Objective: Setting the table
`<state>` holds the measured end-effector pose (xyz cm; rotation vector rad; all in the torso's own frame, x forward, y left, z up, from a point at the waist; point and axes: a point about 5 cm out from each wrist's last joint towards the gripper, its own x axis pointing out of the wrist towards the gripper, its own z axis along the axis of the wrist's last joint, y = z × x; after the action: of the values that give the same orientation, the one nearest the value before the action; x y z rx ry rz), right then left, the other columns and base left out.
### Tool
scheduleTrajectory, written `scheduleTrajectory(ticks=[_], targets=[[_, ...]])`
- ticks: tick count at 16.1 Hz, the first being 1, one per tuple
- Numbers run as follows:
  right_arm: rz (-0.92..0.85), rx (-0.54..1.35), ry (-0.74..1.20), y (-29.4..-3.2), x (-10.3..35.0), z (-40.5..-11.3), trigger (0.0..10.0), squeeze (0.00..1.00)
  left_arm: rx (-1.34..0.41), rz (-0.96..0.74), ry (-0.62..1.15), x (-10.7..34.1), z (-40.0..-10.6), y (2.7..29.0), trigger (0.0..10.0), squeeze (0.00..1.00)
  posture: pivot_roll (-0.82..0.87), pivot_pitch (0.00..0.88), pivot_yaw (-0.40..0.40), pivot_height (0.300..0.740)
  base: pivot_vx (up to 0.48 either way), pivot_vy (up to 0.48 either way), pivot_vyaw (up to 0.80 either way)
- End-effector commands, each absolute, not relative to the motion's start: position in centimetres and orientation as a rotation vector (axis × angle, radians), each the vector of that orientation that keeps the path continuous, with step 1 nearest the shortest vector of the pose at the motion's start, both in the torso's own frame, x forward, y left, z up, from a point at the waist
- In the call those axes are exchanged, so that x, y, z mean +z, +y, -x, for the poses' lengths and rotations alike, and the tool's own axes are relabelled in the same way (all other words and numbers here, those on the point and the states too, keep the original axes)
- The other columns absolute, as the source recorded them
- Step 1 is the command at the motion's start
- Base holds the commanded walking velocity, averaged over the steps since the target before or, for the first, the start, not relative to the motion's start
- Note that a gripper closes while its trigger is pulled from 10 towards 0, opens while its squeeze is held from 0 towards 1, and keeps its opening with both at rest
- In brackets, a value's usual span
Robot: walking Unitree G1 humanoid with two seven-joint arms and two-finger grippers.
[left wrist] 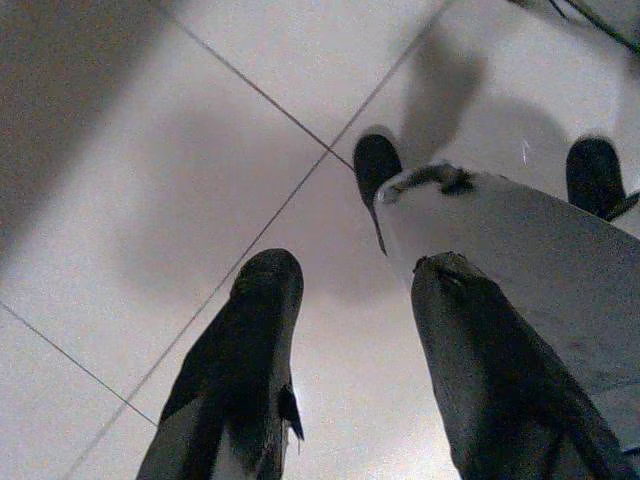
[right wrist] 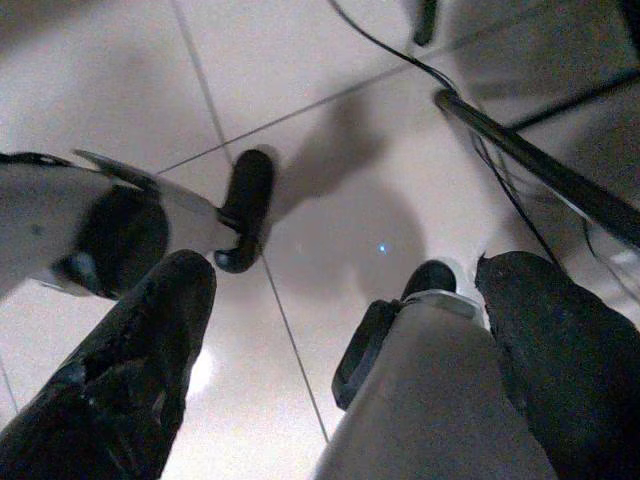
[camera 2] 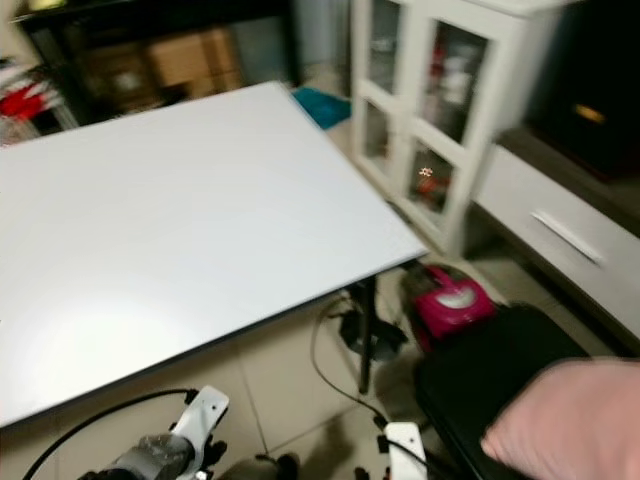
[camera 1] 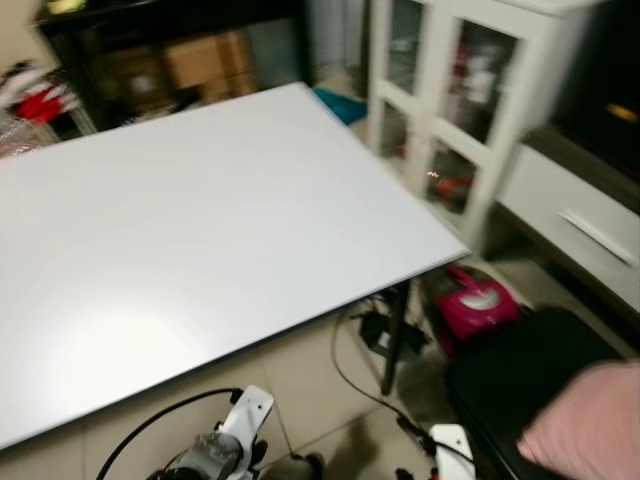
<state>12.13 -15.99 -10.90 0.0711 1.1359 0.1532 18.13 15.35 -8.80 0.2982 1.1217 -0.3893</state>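
Ahead and above both grippers, white table (camera 1: 200, 220) spans most of head view, top bare. L gripper (left wrist: 350, 360) hangs low over tiled floor (left wrist: 120, 150), well below table's near edge, fingers apart, holding nothing. R gripper (right wrist: 340, 350) likewise, fingers spread, empty. Table's rt corner ends by white cabinet (camera 1: 450, 100); pink device (camera 1: 475, 300) and cables on floor beneath.

White table (camera 2: 190, 220) fills left and centre, one dark leg (camera 2: 367, 340) under near right corner. White glass-door cabinet (camera 2: 440, 110) right of table. Pink object (camera 2: 450, 300) on tiled floor (camera 2: 290, 390) near leg, black cables (camera 2: 330, 370) beside it. Blurred pink shape (camera 2: 570, 425) at lower right.
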Motion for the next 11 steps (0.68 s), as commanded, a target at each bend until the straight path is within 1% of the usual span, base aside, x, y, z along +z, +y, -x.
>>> scheduleTrajectory(ticks=[1,3,5,7,8,9,11], targets=[[-0.077,0.151,1.183,-15.4,-11.4,-10.8,10.0,0.00,-0.360,-0.288,1.116,-8.8,-18.0,16.0,10.0,0.00,0.11,0.000,0.084,0.727,0.000,0.000,0.80],[-0.075,0.143,1.180,-14.5,-11.4,-11.0,10.0,0.00,-0.331,-0.266,1.109,-8.8,-18.1,16.3,10.0,0.00,0.12,0.000,0.085,0.727,0.000,0.000,0.80],[-0.074,0.150,1.174,-12.3,-11.2,-11.7,10.0,0.00,-0.310,-0.282,1.112,-8.7,-18.3,16.6,10.0,0.00,0.12,0.000,0.080,0.727,0.000,0.000,0.80],[-0.073,0.151,1.173,-12.1,-11.1,-11.9,10.0,0.00,-0.304,-0.278,1.114,-8.7,-18.3,16.7,10.0,0.00,0.12,0.000,0.078,0.727,0.000,0.000,0.80],[-0.063,0.147,1.169,-12.2,-11.0,-12.5,10.0,0.00,-0.293,-0.270,1.115,-8.7,-18.3,16.7,10.0,0.00,0.12,0.000,0.074,0.727,0.000,0.000,0.80],[-0.053,0.139,1.163,-12.9,-10.8,-13.3,10.0,0.00,-0.285,-0.266,1.119,-8.7,-18.3,16.8,10.0,0.00,0.12,0.000,0.073,0.727,0.000,0.000,0.80],[-0.049,0.135,1.159,-13.3,-10.6,-13.8,10.0,0.00,-0.267,-0.246,1.119,-8.7,-18.3,16.8,10.0,0.00,0.12,0.000,0.073,0.727,0.000,0.000,0.80]])
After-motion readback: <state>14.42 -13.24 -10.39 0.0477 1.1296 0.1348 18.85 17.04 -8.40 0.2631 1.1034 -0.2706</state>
